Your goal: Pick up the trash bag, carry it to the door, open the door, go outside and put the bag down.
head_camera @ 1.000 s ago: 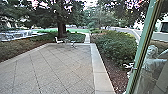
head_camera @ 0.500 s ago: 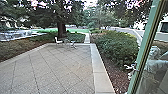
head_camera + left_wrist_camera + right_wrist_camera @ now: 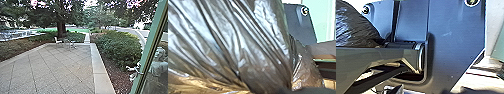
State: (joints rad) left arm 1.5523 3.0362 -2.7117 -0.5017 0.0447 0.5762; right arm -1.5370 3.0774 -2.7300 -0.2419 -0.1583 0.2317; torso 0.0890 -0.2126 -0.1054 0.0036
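Faces out past the green frame of a glass door (image 3: pixel 150 57) onto a paved patio (image 3: pixel 57 67). Has the trash bag (image 3: pixel 230 45) close in front of the left wrist camera, dark, shiny and drawn into long creases, with amber light along part of it. Catches a rounded black part of the bag in the right wrist view too, near the robot's dark plate (image 3: pixel 456 37); cannot tell touching from apart there. Cannot tell the opening of the left gripper or of the right gripper, nor any hold of either on the bag. Looks straight ahead over diagonal paving seams to a white chair (image 3: pixel 58 41) and, just beside it, a small table (image 3: pixel 72 43), both near the far edge, with a tree trunk (image 3: pixel 61 28) beyond. Meets a pale stone border (image 3: pixel 100 72) along the patio's right side, then bushes (image 3: pixel 120 47). Includes a pale statue (image 3: pixel 158 62), blurred, behind the door's glass.
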